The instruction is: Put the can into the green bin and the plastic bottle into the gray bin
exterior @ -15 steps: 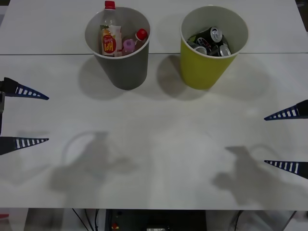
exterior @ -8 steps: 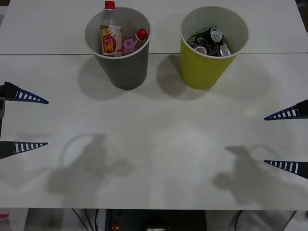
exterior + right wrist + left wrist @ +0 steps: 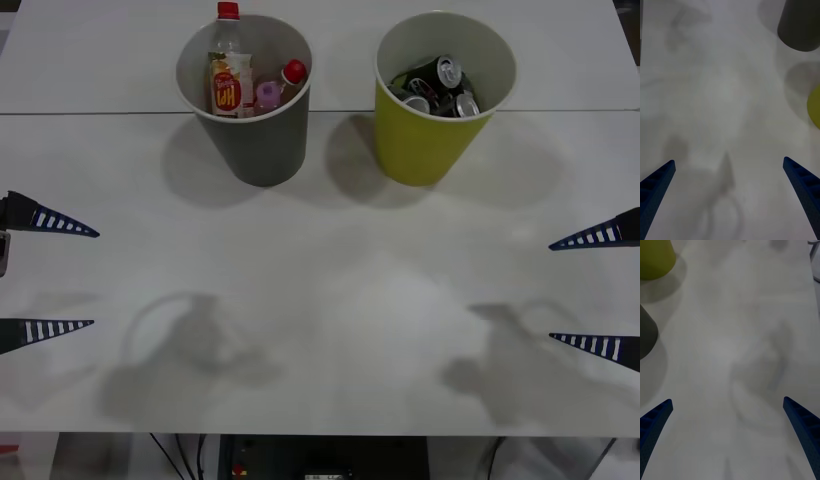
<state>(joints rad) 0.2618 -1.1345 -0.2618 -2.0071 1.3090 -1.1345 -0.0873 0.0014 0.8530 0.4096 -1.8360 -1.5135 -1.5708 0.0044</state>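
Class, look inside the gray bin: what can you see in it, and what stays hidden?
In the gray bin stand the plastic bottle with its yellow-and-red label, a pink-capped bottle and another red-capped bottle. The bin's wall covers their lower parts and the bottom.

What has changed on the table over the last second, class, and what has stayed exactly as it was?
Only the left gripper moved: it slid along the table's left edge toward the robot, fingers open and empty, nothing taken or released. The right gripper stayed put at the right edge, open. The plastic bottle still stands in the gray bin, and the cans still lie in the green bin.
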